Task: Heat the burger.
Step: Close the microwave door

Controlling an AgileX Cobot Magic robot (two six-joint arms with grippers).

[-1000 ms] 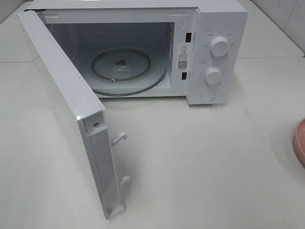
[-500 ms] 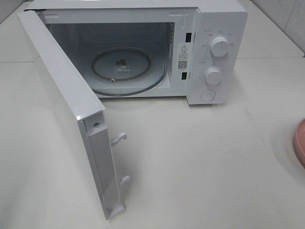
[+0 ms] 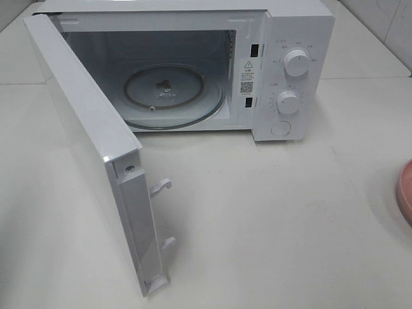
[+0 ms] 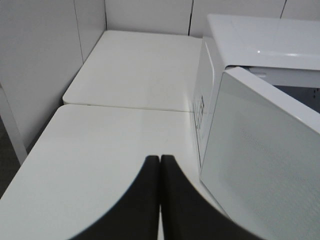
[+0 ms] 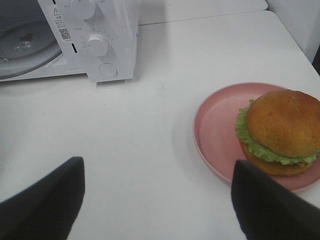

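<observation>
I find the microwave (image 3: 193,71) on the table (image 3: 290,212) with its door (image 3: 90,148) swung open and turntable (image 3: 170,93) bare. The burger (image 5: 280,132) sits on its pink plate (image 5: 215,130), unloaded; loading, closing and starting remain. Right tool (image 5: 157,200) spread wide, left tool (image 4: 160,200) closed, empty. The exterior view cuts off most of the plate.

One microwave (image 3: 193,71), two knobs (image 3: 297,63), one burger (image 5: 280,132), one plate (image 5: 215,130).

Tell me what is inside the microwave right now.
Only the glass turntable lies in the open microwave, and nothing sits on it. The burger is outside, on the pink plate. The door hides part of the left inner wall.
</observation>
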